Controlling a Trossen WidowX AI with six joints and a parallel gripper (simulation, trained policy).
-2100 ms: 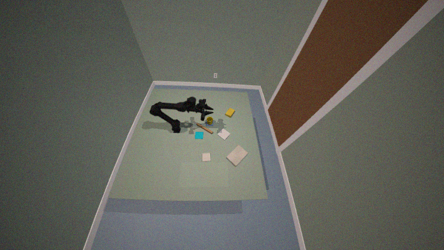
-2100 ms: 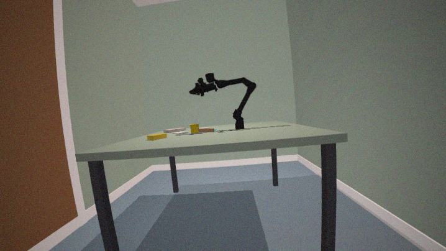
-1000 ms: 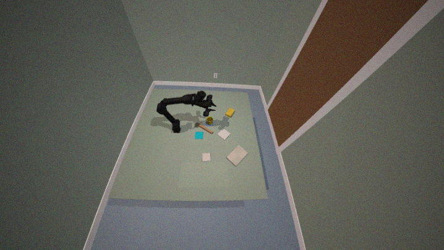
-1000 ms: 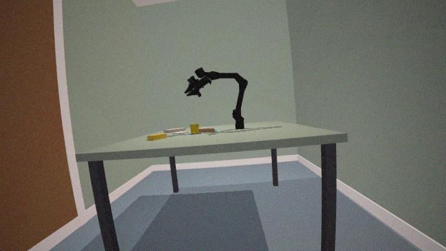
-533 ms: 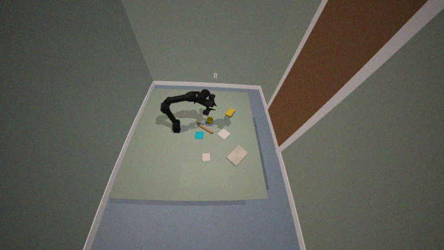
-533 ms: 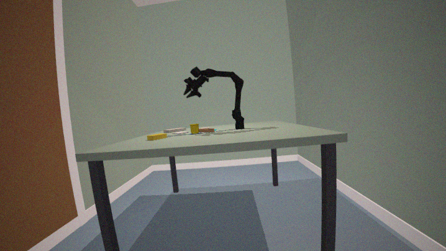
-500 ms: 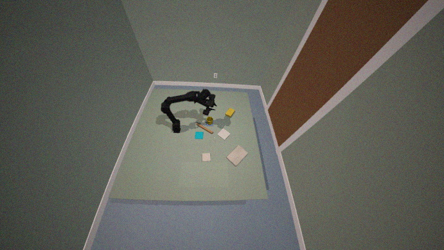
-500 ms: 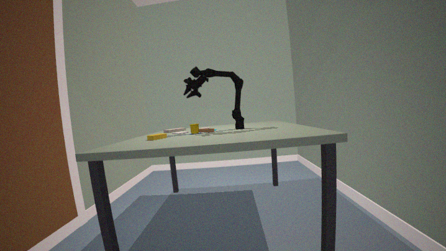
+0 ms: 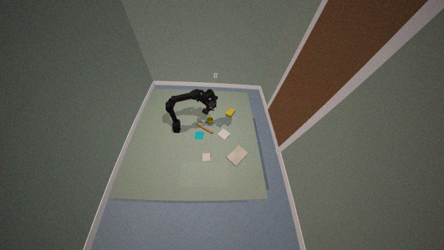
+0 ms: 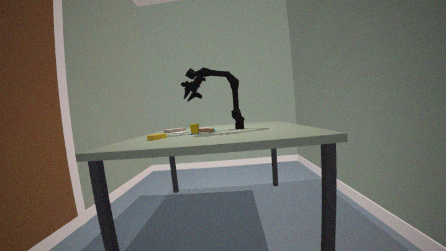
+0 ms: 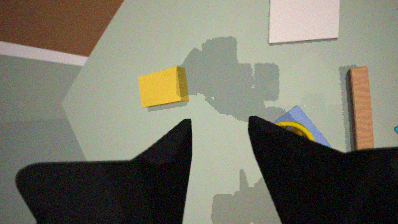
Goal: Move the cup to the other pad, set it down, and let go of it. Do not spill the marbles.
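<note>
The yellow cup (image 9: 209,119) (image 10: 194,128) (image 11: 298,128) is stood upright on the blue pad (image 9: 208,125) (image 11: 311,123), its long axis vertical and its mouth turned up — the teal pad (image 9: 198,135) is left uncovered; above the bench (image 9: 167,174) (image 10: 212,148) (image 11: 120,135), the arm (image 9: 183,96) (image 10: 218,73) is arched over, its claw (image 9: 212,108) (image 10: 186,99) (image 11: 219,124) slanted downward — fingers parted, nothing gripped

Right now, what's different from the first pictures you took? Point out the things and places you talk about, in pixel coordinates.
The arm has folded back toward its base, and the gripper (image 9: 211,107) (image 10: 186,99) (image 11: 219,124) has swung from pointing mostly sideways to pointing down. Nothing was grabbed or let go. The yellow cup (image 9: 209,120) (image 10: 194,128) (image 11: 296,127), yellow block (image 9: 230,112) (image 10: 156,136) (image 11: 160,87) and wooden stick (image 9: 204,128) (image 10: 206,130) (image 11: 362,107) stayed put.
</note>
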